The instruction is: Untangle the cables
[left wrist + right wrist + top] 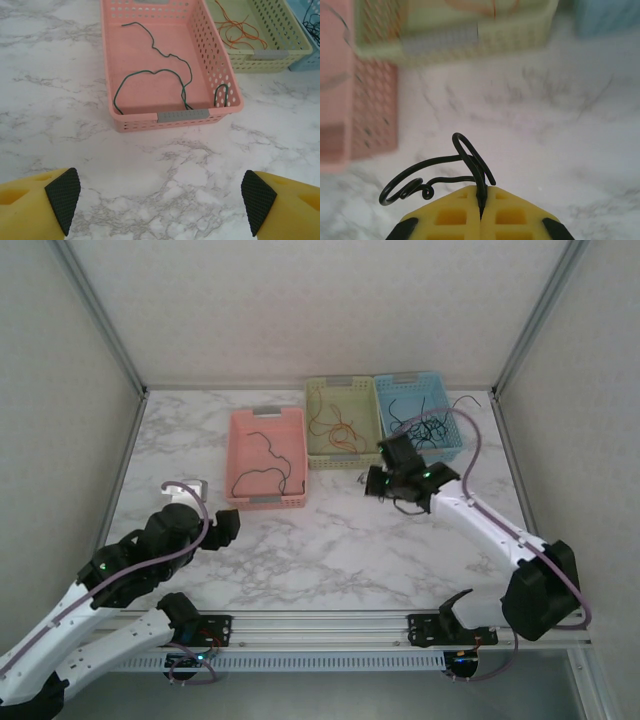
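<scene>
My right gripper [481,200] is shut on a thin black cable [440,170], which curls out to the left above the marble. In the top view that gripper [385,480] hovers just in front of the green basket [343,458]. A dark green cable [155,75] lies in the pink basket [167,116]. Orange-red cables [240,27] lie in the green basket [270,54], and black cables [420,415] in the blue basket [412,381]. My left gripper [160,200] stands open over bare marble, short of the pink basket.
Three baskets stand in a row at the back of the marble table [330,550]: pink [266,502], green, blue. Grey walls and metal posts close in the sides. A lavender arm cable [470,455] loops over the blue basket's right side.
</scene>
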You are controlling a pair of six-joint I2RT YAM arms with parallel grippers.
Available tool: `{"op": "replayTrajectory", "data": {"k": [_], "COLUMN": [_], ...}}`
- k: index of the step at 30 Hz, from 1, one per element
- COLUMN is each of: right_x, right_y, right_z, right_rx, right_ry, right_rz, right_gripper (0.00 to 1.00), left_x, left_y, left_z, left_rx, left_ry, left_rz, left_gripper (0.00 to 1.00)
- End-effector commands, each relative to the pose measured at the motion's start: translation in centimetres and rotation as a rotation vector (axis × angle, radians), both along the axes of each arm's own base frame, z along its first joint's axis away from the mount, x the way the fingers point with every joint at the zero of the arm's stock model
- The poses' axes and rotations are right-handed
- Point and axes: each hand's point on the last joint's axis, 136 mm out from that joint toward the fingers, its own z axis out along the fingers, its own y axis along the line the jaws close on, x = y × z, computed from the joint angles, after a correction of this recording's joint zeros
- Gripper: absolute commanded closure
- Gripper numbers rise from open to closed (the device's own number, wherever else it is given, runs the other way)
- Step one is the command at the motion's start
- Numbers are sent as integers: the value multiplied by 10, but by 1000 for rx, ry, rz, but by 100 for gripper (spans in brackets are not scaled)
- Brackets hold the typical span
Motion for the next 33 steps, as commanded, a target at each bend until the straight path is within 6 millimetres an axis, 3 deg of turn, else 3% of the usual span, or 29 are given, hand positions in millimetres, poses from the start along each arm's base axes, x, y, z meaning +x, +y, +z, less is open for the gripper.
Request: {"op": "replayTrajectory", "data": {"k": [1, 3, 5, 6, 8, 10, 13, 16, 18, 21, 27, 30, 32, 33], "right_x": [33, 58, 86, 97, 120, 135, 145, 135, 120, 92, 40, 30, 37, 35], "right_y": [-48, -66, -81, -86, -94, -99, -104, -110, -112, -121, -162, -182, -197, -206], "right_z": [30, 39, 37, 35, 26, 24, 44, 61, 60, 40, -20, -24, -25, -48], "right_rx": [-47, -40, -40, -42, -56, -88, -114, -108, -97, -93, -236, -291, -361, -390], "right_ry": [-49, -54, -26, -19, 12, 39, -19, -72, -86, -153, -415, -532, -564, -522], "right_rz": [-119, -187, -237, -254, -288, -304, -312, -316, -310, -318, -370, -434, -475, -491], "right_gripper": [100, 100, 99, 92, 50, 39, 34, 31, 31, 30, 25, 25, 26, 27], "left_x": [19, 30, 40, 44, 55, 65, 74, 80, 84, 94, 120, 135, 148, 155], "left_y": [5, 21, 41, 50, 66, 82, 104, 118, 123, 125, 121, 116, 118, 112], "left_z": [0, -2, -2, -4, -11, -22, -29, -32, -37, -48, -81, -97, -106, -109], "left_rx": [-5, 45, 103, 127, 139, 132, 143, 204, 222, 253, 308, 291, 301, 300], "left_ry": [-60, -112, -160, -170, -173, -165, -192, -253, -276, -300, -307, -344, -338, -324], "left_rz": [110, 218, 331, 378, 467, 542, 641, 694, 712, 703, 590, 519, 508, 467], "left_gripper": [7, 0, 0, 0, 0, 0, 0, 0, 0, 0, 0, 0, 0, 0]}}
